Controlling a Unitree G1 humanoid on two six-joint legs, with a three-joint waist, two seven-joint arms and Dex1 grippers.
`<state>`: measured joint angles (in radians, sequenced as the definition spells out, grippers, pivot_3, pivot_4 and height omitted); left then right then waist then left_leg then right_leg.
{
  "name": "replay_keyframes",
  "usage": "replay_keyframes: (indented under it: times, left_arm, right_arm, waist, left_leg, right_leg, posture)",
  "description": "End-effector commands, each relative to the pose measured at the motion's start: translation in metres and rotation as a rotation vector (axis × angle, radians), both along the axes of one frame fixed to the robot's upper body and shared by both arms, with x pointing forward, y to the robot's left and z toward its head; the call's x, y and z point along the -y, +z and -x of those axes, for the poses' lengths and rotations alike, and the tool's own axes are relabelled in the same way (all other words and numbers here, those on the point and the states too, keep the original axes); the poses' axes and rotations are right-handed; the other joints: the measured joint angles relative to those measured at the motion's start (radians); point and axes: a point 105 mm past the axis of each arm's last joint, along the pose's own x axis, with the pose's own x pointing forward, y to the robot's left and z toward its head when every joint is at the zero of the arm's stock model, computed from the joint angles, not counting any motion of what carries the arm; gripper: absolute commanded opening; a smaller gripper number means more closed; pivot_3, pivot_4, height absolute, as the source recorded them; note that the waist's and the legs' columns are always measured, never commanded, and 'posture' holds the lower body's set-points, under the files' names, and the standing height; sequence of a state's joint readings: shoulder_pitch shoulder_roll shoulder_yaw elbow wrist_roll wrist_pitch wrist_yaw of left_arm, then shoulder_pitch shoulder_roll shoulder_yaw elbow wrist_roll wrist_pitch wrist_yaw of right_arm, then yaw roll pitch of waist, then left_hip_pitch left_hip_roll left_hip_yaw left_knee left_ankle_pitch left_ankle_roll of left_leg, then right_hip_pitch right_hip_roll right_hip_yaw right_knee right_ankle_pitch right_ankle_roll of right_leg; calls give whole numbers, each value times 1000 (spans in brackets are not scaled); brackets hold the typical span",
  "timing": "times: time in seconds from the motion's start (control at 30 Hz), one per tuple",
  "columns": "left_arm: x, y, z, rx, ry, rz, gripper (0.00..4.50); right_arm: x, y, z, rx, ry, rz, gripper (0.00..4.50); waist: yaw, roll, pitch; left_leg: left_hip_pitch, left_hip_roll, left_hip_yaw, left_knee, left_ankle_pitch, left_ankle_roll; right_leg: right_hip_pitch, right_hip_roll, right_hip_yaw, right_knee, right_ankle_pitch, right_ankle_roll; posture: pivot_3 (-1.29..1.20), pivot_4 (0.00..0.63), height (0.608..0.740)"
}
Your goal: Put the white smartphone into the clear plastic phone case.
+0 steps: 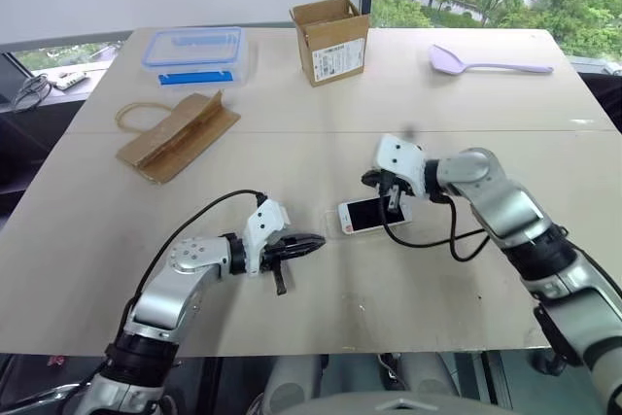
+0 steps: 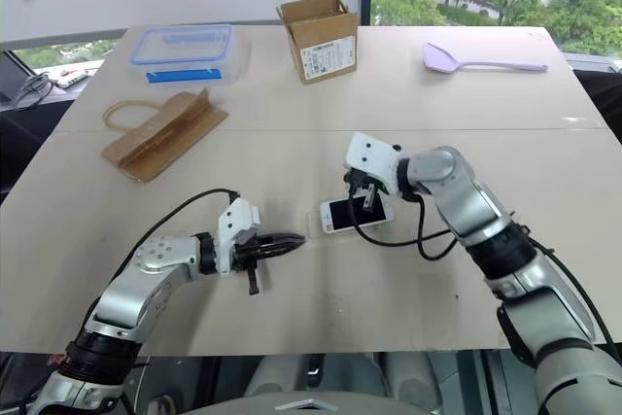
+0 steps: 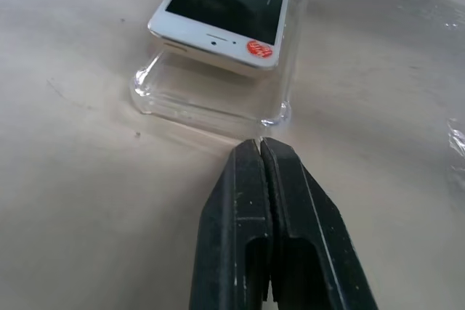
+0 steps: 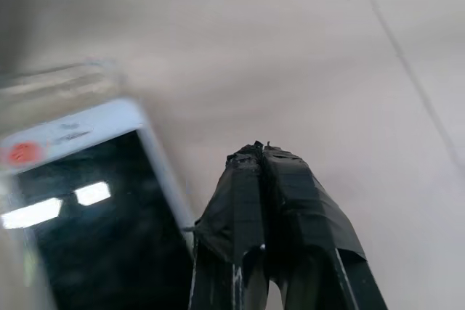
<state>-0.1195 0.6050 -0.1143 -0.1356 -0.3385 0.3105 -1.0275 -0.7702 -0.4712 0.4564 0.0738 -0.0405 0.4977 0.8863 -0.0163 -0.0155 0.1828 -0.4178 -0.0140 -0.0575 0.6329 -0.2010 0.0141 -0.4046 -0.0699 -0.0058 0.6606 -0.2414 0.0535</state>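
White smartphone point(image 3: 227, 6) lying partly over clear plastic phone case point(image 3: 211, 96), unseated | left gripper point(image 3: 260, 147), right gripper point(image 4: 263, 152) pressed together, empty | risk: case pushed away; phone skewed by nudge

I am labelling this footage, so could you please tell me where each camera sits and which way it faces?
Left eye and right eye views: on the head, looking forward and down over the table; both arms show.
Left wrist view: along the shut left gripper at the clear plastic phone case.
Right wrist view: along the shut right gripper beside the white smartphone.
All views share the smartphone lying partly in the case.
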Motion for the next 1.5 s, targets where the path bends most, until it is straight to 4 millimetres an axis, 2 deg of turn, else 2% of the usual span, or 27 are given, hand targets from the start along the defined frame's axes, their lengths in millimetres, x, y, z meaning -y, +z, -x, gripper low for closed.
replay_keyframes:
  times: [0.03, 0.13, 0.33, 0.6, 0.67, 0.73, 0.8, 0.87, 0.93, 1.0, 1.17, 1.37, 1.5]
  left_arm:
    - [1, 6, -2, 35, -5, 8, 20]
    - [2, 6, -2, 39, -4, 14, 20]
    - [2, 5, 1, 37, -1, 22, 20]
    - [5, 3, 1, 34, -13, 24, 20]
    - [6, 3, 1, 35, -18, 23, 20]
    - [6, 3, 0, 35, -20, 23, 20]
    - [6, 3, -1, 36, -22, 22, 20]
    - [5, 3, -2, 36, -23, 23, 20]
    - [6, 5, -2, 39, -27, 36, 20]
    - [6, 7, -3, 45, -23, 43, 20]
    - [5, 13, -6, 59, 1, 66, 20]
    - [-3, 11, -4, 54, 39, 38, 20]
    - [1, 12, -9, 67, 67, 42, 20]
  right_arm:
    - [-3, -3, -6, 37, 50, 57, 0]
    - [-7, -11, 1, -6, 117, 92, 0]
    - [-9, -13, 16, -34, 183, 113, 0]
    - [-11, -4, 17, 1, 192, 87, 0]
    - [-11, 2, 13, 37, 175, 69, 0]
    - [-12, 26, 10, 61, 147, -43, 0]
    - [-11, 41, 17, 17, 151, -135, 0]
    - [-9, 44, 30, -41, 189, -158, 0]
    - [-7, 33, 46, -125, 222, -158, 0]
    - [-6, 24, 52, -155, 222, -152, 0]
    - [-6, 1, 51, -183, 181, -132, 0]
    - [-5, -22, 49, -191, 150, -80, 0]
    - [-4, -28, 49, -195, 153, -58, 0]
  waist:
    - [1, 0, 0]
    - [2, 0, 0]
    - [1, 0, 0]
    - [1, 0, 0]
    - [1, 0, 0]
    - [1, 0, 0]
    - [2, 0, 0]
    - [4, 0, 0]
    - [5, 0, 0]
    - [5, 0, 0]
    - [-1, 0, 0]
    - [1, 0, 0]
    - [3, 0, 0]
  left_leg:
    - [0, 0, 0, 0, 0, 0]
    - [0, 0, 0, 0, 0, 0]
    - [0, 0, 0, 0, 0, 0]
    - [0, 0, 0, 0, 0, 0]
    - [0, 0, 0, 0, 0, 0]
    - [0, 0, 0, 0, 0, 0]
    - [0, 0, 0, 0, 0, 0]
    - [0, 0, -1, 0, 0, 0]
    - [0, 0, -1, 0, 0, 0]
    - [0, 0, -2, 0, 0, 0]
    - [0, 0, -1, 0, 0, 0]
    - [1, 0, -1, 0, 0, 0]
    - [1, 0, -1, 0, 0, 0]
  right_leg:
    - [0, 0, 0, 0, 0, 0]
    - [0, 0, 0, 0, 0, 0]
    - [0, 0, 0, 0, 0, 0]
    - [0, 0, 0, 0, 0, 0]
    - [0, 0, 0, 0, 0, 0]
    - [0, 0, 0, 0, 0, 0]
    - [0, 0, 0, 1, 0, 0]
    - [0, 0, 0, 0, 0, 0]
    - [0, 0, 0, 0, 0, 0]
    - [1, 0, 0, 0, 0, 0]
    - [1, 0, 0, 1, 0, 0]
    - [1, 0, 0, 1, 0, 0]
    - [1, 0, 0, 0, 0, 0]
  posture:
    - [0, 150, 740]
    - [0, 150, 740]
    - [0, 150, 740]
    - [0, 150, 740]
    - [0, 150, 740]
    - [0, 150, 740]
    - [0, 150, 740]
    - [0, 150, 740]
    - [0, 150, 740]
    - [0, 150, 740]
    - [0, 150, 740]
    - [0, 150, 740]
    - [0, 150, 740]
